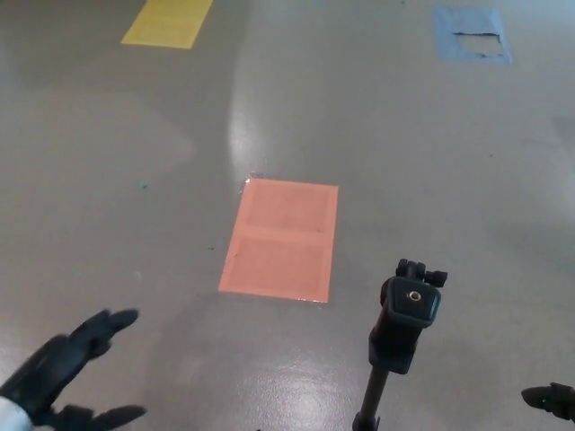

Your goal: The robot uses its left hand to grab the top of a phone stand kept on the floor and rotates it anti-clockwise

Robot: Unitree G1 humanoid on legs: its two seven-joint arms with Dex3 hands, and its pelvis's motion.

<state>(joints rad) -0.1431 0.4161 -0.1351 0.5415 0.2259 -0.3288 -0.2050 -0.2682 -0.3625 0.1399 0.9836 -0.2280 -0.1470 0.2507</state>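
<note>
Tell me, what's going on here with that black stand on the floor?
A humanoid robot is about to handle the phone stand, which stands upright on the grey floor near an orange patch. Its left hand is raised at the lower left, fingers spread open, well short of the stand and touching nothing. Only a tip of the right hand shows at the lower right edge. Nothing has been grabbed or turned yet.

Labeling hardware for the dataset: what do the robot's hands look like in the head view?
Left hand: matte black, thick rounded fingers, a white cuff at the wrist. Right hand: only a black tip at the frame edge, carrying a small green light. No cables or markings visible.
</note>
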